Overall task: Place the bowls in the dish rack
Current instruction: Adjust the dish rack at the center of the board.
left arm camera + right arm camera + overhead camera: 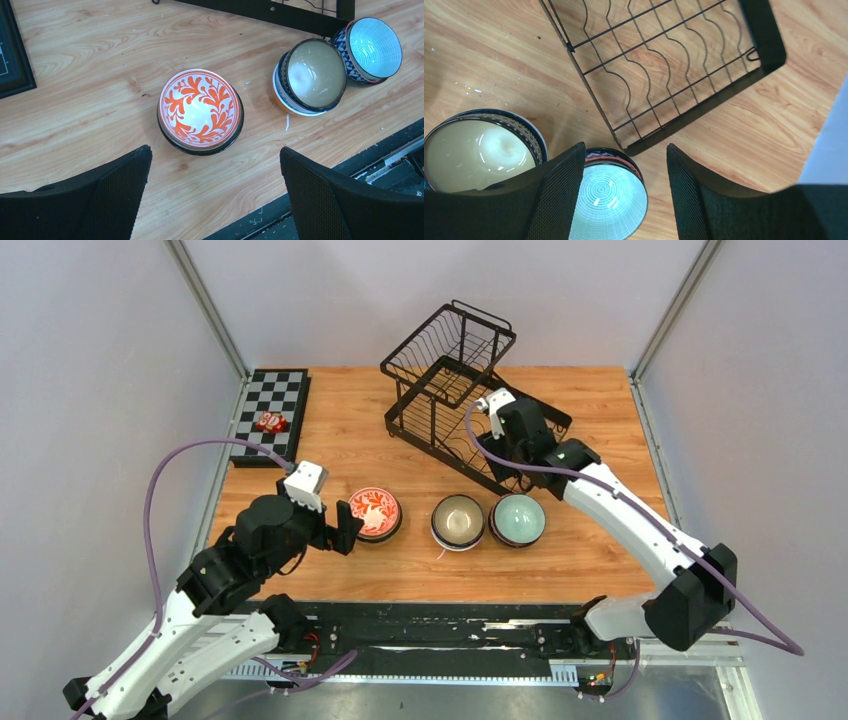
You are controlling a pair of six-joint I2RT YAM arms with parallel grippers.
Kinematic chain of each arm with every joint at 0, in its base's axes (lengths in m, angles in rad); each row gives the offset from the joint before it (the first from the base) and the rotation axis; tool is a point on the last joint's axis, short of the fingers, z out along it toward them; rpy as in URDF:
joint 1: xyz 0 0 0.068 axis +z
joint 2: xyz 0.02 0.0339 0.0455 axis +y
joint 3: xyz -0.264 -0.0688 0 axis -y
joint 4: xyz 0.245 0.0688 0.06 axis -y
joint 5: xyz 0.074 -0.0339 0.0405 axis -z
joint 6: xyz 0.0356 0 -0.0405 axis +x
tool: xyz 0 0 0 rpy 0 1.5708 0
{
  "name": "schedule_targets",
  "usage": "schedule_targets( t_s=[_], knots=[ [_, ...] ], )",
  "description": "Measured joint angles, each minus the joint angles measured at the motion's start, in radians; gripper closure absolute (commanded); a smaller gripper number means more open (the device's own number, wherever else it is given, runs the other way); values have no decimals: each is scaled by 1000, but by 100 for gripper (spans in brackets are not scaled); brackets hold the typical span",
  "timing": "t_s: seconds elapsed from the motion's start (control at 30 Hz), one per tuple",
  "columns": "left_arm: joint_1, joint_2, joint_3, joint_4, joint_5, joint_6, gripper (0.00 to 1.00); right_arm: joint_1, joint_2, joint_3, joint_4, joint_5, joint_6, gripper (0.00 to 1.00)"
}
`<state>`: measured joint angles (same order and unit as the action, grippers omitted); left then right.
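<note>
Left gripper (215, 150) was released, its jaws spread wide and holding nothing. It hovered just on the near side of the red bowl (200, 111), which sat upright on the table (330, 450) with an orange-red floral pattern inside and a dark rim beneath it.

Right gripper (625, 147) was also released, jaws apart and empty. It hung above the near edge of the rack (445, 365), and the green bowl (610, 202) showed on the table below, between its fingers.

The cream bowl (458, 520) stood just left of the green bowl, the two seemingly touching. All three bowls formed a row on the table, in front of the rack. The rack's upper wire basket tilted toward the back wall. A checkerboard (285, 390) lay at the table's far left edge.
</note>
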<state>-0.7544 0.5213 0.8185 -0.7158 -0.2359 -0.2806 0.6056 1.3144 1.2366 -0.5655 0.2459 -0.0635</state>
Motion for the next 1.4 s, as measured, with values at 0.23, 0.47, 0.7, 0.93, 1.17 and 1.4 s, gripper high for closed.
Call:
schedule_targets(
  t_s=[0.23, 0.47, 0.7, 0.93, 1.17, 1.4],
  knots=[
    [0, -21, -2, 4, 0, 0, 0, -10, 166, 22, 14, -46, 24, 39],
    [0, -35, -8, 6, 0, 0, 0, -64, 272, 23, 34, -124, 40, 41],
    [0, -35, -13, 7, 1, 0, 0, -104, 325, 13, 88, -204, 58, 42],
    [0, -34, -13, 8, 2, 0, 0, -158, 333, -58, 147, -282, 71, 46],
    [0, -31, -13, 8, 5, 0, 0, -175, 354, -90, 182, -335, 74, 62],
    [0, -29, -13, 8, 5, 0, 0, -175, 385, -87, 198, -379, 75, 96]
  ],
)
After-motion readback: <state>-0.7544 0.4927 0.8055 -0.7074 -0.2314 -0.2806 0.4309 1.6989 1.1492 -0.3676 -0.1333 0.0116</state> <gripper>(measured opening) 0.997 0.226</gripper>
